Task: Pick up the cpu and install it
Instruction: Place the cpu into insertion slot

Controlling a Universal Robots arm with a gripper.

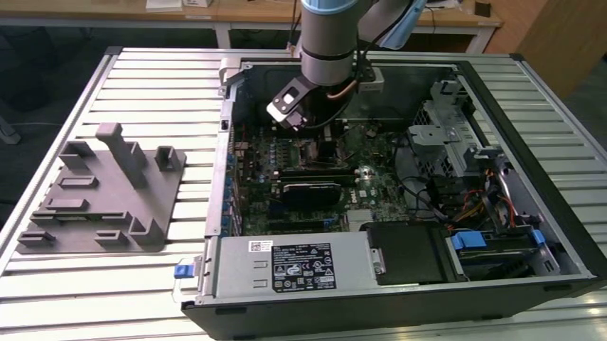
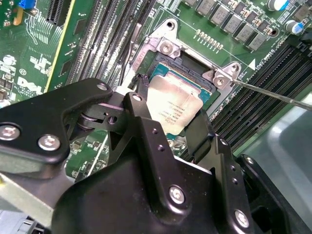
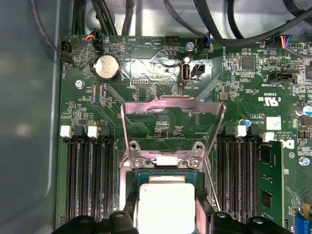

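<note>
The jaws are clenched on two opposite edges of the cpu [image 2: 173,105], as both wrist views show [image 3: 165,207]; the cpu is at the open socket [image 2: 192,66] of the motherboard [image 1: 379,188]; whether it is already seated, I cannot tell; the metal load plate [image 3: 173,109] stands raised; the computer case [image 1: 379,312] lies on the slatted surface [image 1: 142,78].

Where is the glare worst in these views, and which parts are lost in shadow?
In the first wrist view the cpu is blown out to white and the metal socket frame shows streaky reflections; in the second wrist view the cpu has only a soft sheen; in the exterior view the motherboard under the arm lies in shadow while the slatted table is bright.
</note>
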